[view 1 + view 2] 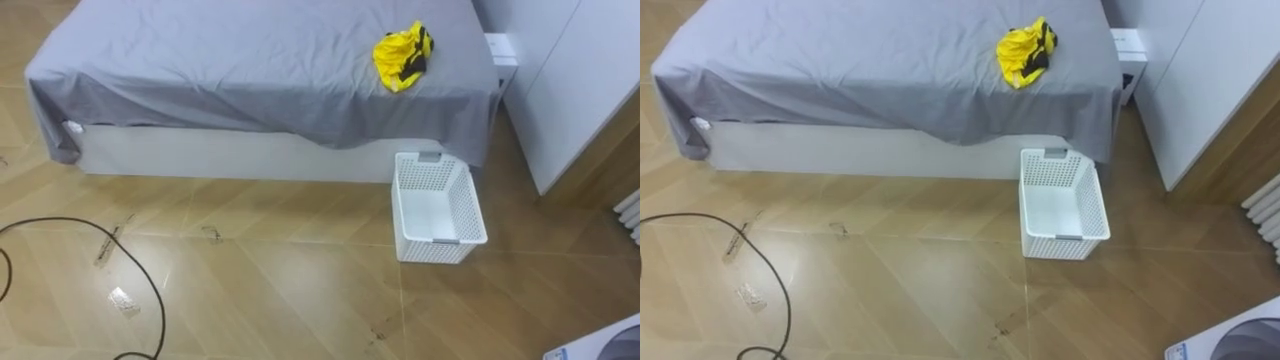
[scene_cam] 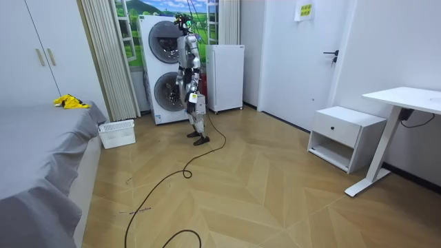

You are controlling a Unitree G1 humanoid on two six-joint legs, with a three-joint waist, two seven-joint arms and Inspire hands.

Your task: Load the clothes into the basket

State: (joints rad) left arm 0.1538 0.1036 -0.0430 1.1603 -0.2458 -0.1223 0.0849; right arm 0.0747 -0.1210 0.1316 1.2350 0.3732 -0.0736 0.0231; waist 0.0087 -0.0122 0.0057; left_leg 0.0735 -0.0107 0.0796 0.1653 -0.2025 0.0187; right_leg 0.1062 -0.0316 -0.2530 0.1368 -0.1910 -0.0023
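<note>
1. Lying on the grey bed (image 1: 220, 60) near its right corner in the left eye view, the yellow clothes (image 1: 402, 55) form one crumpled bundle with dark patches. Its long axis runs slantwise, from the near left up to the far right. The white basket (image 1: 470, 215) stands on the wooden floor (image 1: 300, 280) below that corner. Its long axis points straight at the bed, and its far short end is just under the hanging sheet (a grey handle marks each short end). A dark cable (image 1: 150, 290) curls over the floor at the left.
2. The right eye view gives the same layout, with the bundle well apart from the basket and above it.
3. In the room view the robot stands upright before the stacked washing machines (image 2: 160, 69), some way from the bed at the room view's left. Its hands (image 2: 195, 103) hang by its hips, too small to tell whether they are open or closed.
</note>
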